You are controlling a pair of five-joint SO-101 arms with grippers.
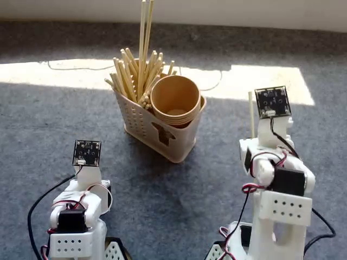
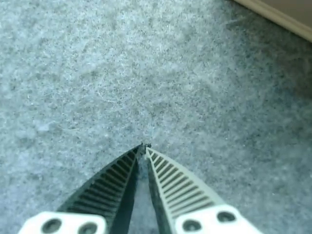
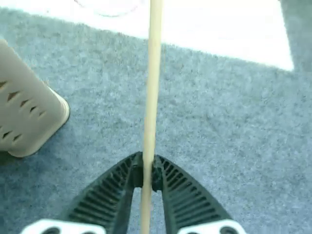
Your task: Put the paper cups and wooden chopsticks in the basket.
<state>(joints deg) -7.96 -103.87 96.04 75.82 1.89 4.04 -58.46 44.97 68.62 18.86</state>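
Observation:
A beige basket (image 1: 142,123) stands on the grey carpet mid-table. It holds a stack of paper cups (image 1: 175,99) and several wooden chopsticks (image 1: 135,76). My right gripper (image 3: 147,170) is shut on one wooden chopstick (image 3: 153,87), which runs out past the fingertips; a corner of the basket (image 3: 24,117) lies off to one side of it. In the high view that chopstick (image 1: 251,115) pokes up beside the right arm's wrist camera, to the right of the basket. My left gripper (image 2: 144,148) is shut over bare carpet with nothing in it.
A sunlit strip (image 1: 260,81) crosses the carpet behind the basket, with a thin cable (image 1: 70,67) lying in it. A pale baseboard (image 2: 278,19) runs along the far edge. Both arm bases (image 1: 76,227) stand at the near edge.

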